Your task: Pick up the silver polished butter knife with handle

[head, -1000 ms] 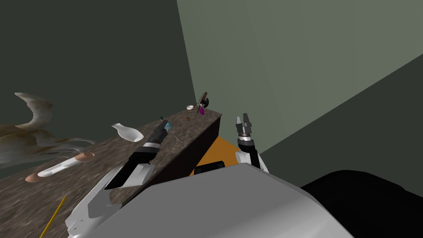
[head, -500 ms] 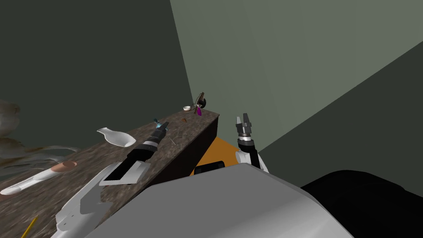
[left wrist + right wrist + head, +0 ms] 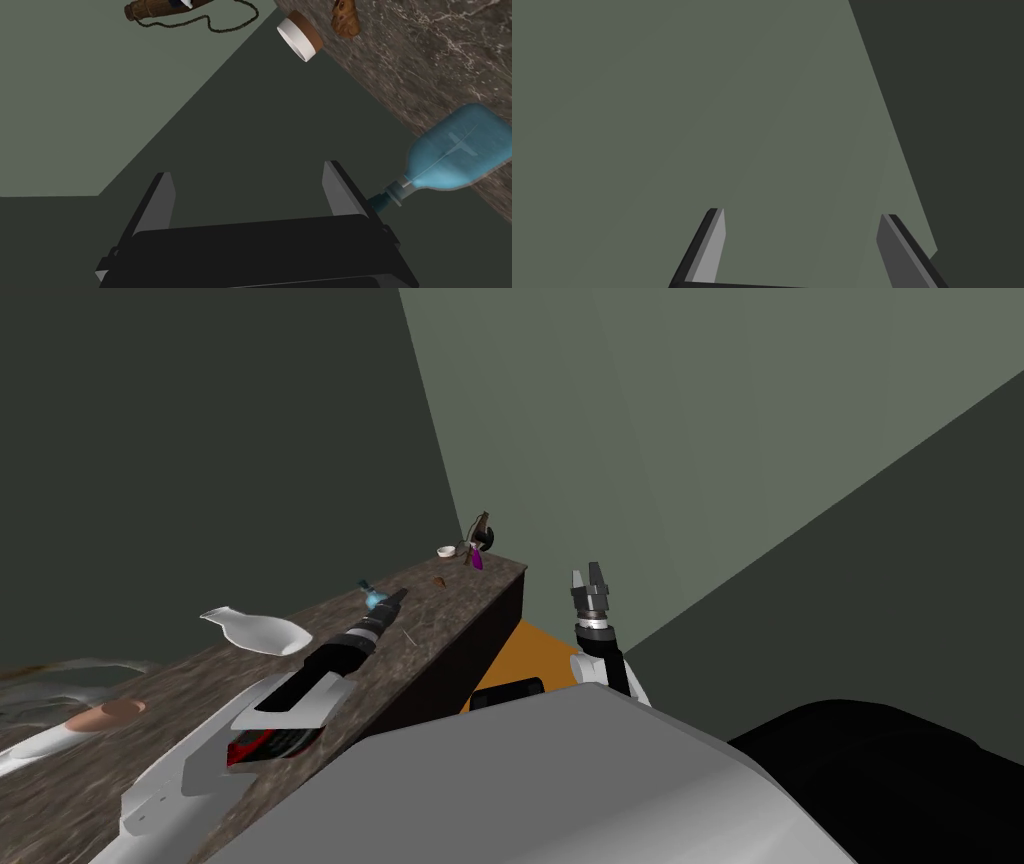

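Reach step: left hand (image 3: 250,170) released, empty, just beside the blue bottle (image 3: 455,150) on the counter (image 3: 430,45).
Next: I steer it to the butter knife (image 3: 408,635), probably that thin sliver; right hand (image 3: 802,215) released.

thin sliver (image 3: 408,636) on worktop (image 3: 450,606) just beside left claw (image 3: 399,594): too small to tell what. far-end clutter (image 3: 478,540) also too small. white, pink-tipped obj (image 3: 60,733) cut by head view's edge. left wrist view: brown flask (image 3: 155,7) & carved brown bit (image 3: 345,20) cut off at edge.
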